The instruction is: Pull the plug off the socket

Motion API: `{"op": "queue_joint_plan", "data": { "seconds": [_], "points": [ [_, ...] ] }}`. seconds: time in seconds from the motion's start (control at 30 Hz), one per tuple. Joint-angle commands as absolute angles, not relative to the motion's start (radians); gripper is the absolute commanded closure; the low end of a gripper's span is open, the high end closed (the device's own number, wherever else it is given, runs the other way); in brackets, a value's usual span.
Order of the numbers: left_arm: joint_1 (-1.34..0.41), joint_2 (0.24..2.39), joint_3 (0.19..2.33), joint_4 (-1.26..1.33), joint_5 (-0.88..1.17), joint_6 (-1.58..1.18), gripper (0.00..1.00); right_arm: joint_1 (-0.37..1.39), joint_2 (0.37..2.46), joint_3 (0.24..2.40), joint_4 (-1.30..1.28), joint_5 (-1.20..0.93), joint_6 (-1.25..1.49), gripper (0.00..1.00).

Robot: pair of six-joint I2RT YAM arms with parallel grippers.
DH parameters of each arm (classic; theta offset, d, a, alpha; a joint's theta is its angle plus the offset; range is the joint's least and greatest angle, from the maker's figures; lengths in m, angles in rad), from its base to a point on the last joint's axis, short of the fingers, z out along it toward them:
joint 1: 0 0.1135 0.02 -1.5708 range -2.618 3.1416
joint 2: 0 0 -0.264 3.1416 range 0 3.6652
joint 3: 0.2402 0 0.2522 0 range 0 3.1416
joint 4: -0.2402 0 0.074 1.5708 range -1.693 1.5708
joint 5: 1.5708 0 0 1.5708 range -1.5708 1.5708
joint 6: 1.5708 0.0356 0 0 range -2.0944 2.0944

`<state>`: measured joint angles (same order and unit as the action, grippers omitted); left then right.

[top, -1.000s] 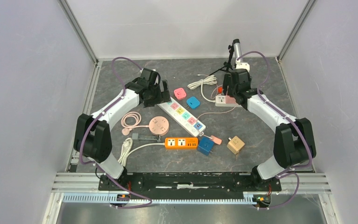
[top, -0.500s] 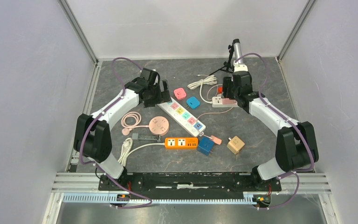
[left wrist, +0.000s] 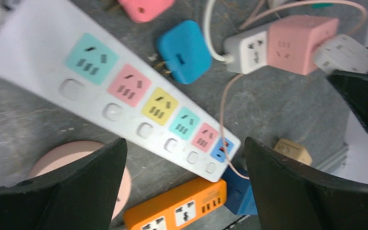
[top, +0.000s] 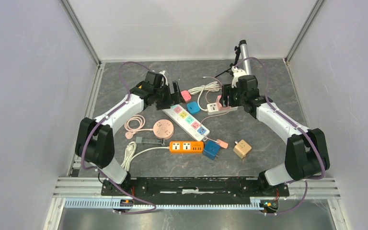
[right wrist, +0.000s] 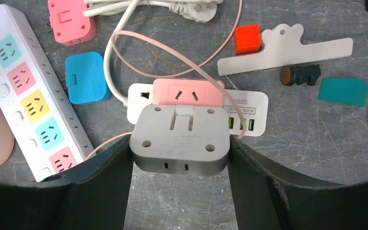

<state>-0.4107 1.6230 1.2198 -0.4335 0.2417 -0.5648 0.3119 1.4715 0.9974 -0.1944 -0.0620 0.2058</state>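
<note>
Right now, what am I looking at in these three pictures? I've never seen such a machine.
These are two robot arms bolted to a table. One picture looks down from above; the other two come from a camera on each wrist. On the table lie a long white power strip, an orange strip, a round pink socket and a blue cube adapter. The left tool hangs open near the white strip, holding nothing. The right tool grips a grey plug joined to a pink socket block.
</note>
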Motion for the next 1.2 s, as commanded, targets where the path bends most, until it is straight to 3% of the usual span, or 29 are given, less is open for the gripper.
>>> {"op": "queue_joint_plan", "data": {
  "seconds": [0.0, 0.23, 0.47, 0.9, 1.17],
  "points": [
    [-0.473, 1.608, 1.214, -0.283, 0.358, -0.657, 0.03, 0.339, 1.476, 1.017, -0.250, -0.164, 0.179, 0.42],
    [-0.538, 1.743, 1.341, -0.272, 0.380, -0.722, 0.08, 0.338, 1.504, 1.050, -0.197, -0.073, 0.166, 0.16],
    [-0.549, 1.854, 1.424, -0.272, 0.402, -0.801, 0.11, 0.339, 1.519, 1.067, -0.182, -0.041, 0.182, 0.11],
    [-0.587, 1.998, 1.575, -0.262, 0.401, -0.891, 0.19, 0.325, 1.336, 1.001, -0.130, 0.126, 0.439, 0.14],
    [-0.608, 2.088, 1.687, -0.256, 0.394, -0.875, 0.23, 0.325, 1.274, 0.958, -0.206, 0.150, 0.877, 0.28]
  ]
}}
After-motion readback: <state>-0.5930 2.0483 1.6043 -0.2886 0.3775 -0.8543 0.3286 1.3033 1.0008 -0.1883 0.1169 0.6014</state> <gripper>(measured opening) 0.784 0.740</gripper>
